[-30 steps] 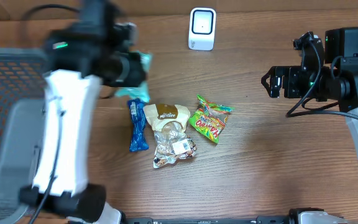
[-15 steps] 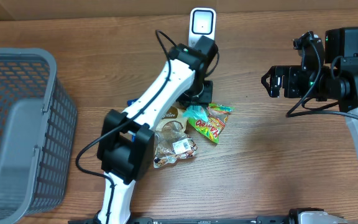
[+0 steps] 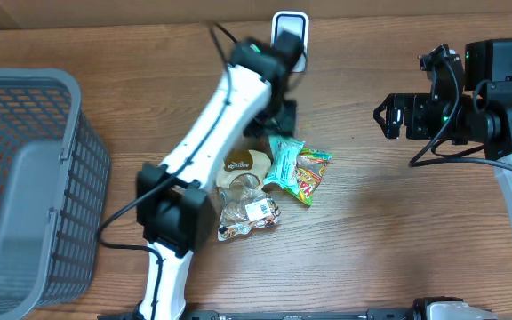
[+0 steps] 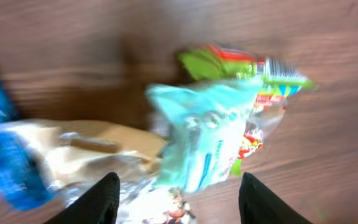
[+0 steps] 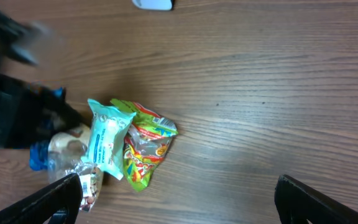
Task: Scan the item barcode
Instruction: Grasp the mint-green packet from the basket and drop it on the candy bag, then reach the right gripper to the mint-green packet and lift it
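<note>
The brown wood-grain counter [image 3: 372, 240] lies bare across its right half and along its front edge, which leaves wide free room there. The left edge is taken up by a grey plastic mesh basket [image 3: 87, 169]. At the back edge, mid-counter, stands a white rounded barcode scanner [image 3: 292, 22], partly covered by the left arm.

In front of it is a tight pile of soft, crinkled packets. A mint-green plastic packet [image 3: 284, 160] lies flat on top, overlapping a glossy green-and-red candy bag [image 3: 309, 178] and a tan paper-look pouch [image 3: 243, 164]. The pouch's clear front part bears a white label [image 3: 252, 212], and a blue wrapper [image 4: 5, 168] lies at the pile's left.

The left pincer [image 4: 179, 186] hangs above the pile, fingers apart and gripping nothing. The right pincer [image 5: 178, 183] is well apart at the right, spread wide and empty.
</note>
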Robot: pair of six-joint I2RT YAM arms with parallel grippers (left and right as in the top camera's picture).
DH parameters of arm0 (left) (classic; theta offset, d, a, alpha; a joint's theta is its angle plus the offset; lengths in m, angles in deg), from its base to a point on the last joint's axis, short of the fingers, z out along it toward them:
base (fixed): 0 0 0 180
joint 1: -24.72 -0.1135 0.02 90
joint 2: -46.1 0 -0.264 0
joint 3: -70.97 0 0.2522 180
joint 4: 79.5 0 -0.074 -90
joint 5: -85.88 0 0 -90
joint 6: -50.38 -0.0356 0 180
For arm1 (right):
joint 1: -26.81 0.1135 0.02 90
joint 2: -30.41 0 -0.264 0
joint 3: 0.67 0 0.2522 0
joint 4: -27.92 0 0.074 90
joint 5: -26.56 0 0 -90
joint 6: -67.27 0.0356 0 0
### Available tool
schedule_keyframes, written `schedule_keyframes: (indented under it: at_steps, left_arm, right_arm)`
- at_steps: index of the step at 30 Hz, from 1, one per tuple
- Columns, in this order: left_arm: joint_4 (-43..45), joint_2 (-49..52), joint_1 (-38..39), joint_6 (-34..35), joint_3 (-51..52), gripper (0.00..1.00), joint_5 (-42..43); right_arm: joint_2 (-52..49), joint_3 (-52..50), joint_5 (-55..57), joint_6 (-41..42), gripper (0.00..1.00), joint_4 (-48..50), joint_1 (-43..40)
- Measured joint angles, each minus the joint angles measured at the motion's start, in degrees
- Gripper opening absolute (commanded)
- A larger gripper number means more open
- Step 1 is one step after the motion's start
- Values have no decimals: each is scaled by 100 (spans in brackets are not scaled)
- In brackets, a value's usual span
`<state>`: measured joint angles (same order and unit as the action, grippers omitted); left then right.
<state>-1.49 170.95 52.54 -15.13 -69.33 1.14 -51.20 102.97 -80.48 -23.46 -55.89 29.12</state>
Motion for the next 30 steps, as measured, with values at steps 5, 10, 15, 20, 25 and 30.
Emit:
schedule_keyframes:
  at_steps: [5,10,15,20,25,30]
  left_arm:
    - [-807,-70,-782,-221,-1838,52,-275]
    - [-828,-645,-1294,-424,-2385,53,-450]
    - [-839,-1648,-1827,-522,-2439,55,-564]
    - [-848,-2369,-2192,-588,-2535,56,-763]
    - [-848,-2334,-2192,-658,-2426,66,-1224]
    - [-848,-2081,-2192,-673,-2380,63,-1108]
  right_arm:
    - [0,0,-114,61,100,39,0]
    - [0,0,-579,76,97,109,0]
    - [0,0,-1034,201,91,164,0]
    - [-11,0,-1156,1128,82,422,39]
    - [-424,0,-1049,1893,82,496,579]
    - [-1189,0,-750,2337,78,638,1292]
